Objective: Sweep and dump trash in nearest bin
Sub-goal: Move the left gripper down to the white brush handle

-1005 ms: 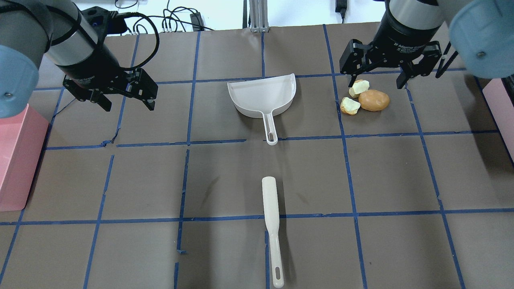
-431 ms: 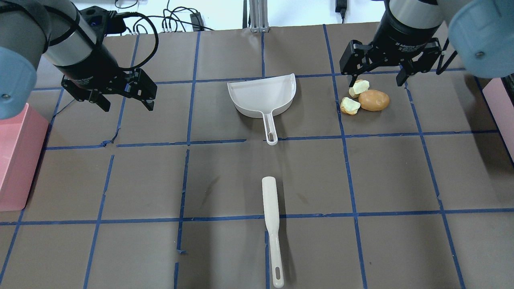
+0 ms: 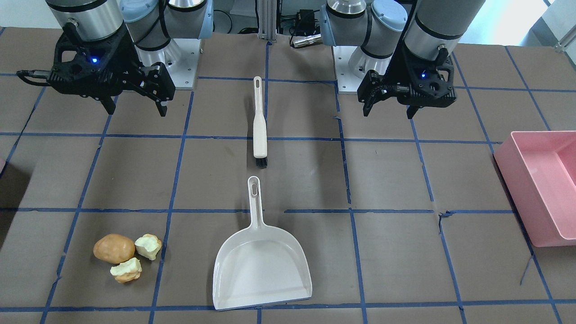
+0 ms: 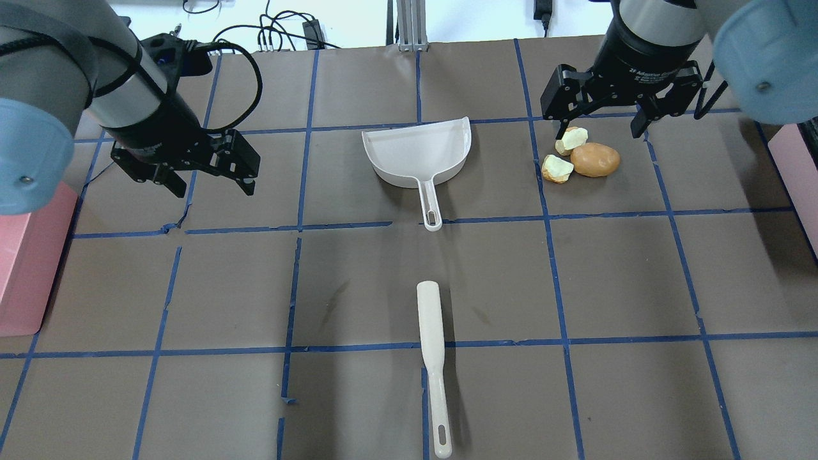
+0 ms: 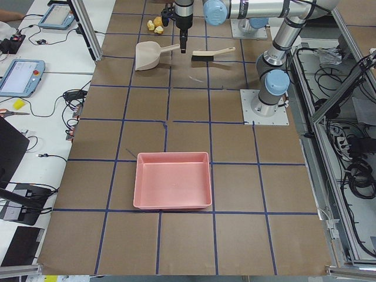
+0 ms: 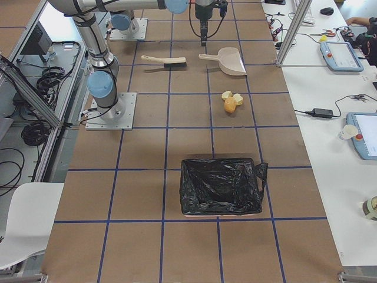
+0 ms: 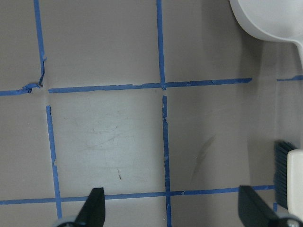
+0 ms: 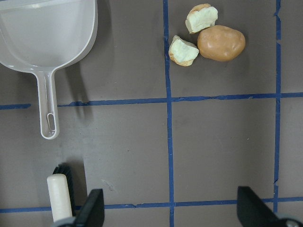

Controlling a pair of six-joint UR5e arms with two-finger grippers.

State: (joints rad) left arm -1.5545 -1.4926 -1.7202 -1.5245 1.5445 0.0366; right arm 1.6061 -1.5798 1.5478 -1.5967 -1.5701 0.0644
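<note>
The trash lies together on the right of the table: a brown potato-like lump (image 4: 595, 159) (image 3: 114, 248) (image 8: 221, 43) and two pale apple-core chunks (image 4: 557, 168) (image 4: 572, 138) (image 8: 182, 50). A white dustpan (image 4: 418, 150) (image 3: 261, 270) lies in the middle, handle toward the robot. A white brush (image 4: 431, 358) (image 3: 258, 126) lies nearer the robot. My right gripper (image 4: 599, 132) (image 3: 135, 111) is open and empty, hovering above the table on the robot's side of the trash. My left gripper (image 4: 212, 190) (image 3: 388, 113) is open and empty, left of the dustpan.
A pink bin (image 4: 25, 268) (image 3: 540, 180) stands at the table's left end. A bin lined with a black bag (image 6: 221, 186) stands at the right end, its pink edge (image 4: 795, 166) showing overhead. Blue tape lines grid the brown table.
My left gripper has moved down the overhead view and a little to the right. The right gripper has hardly moved. The trash, dustpan and brush lie as before.
</note>
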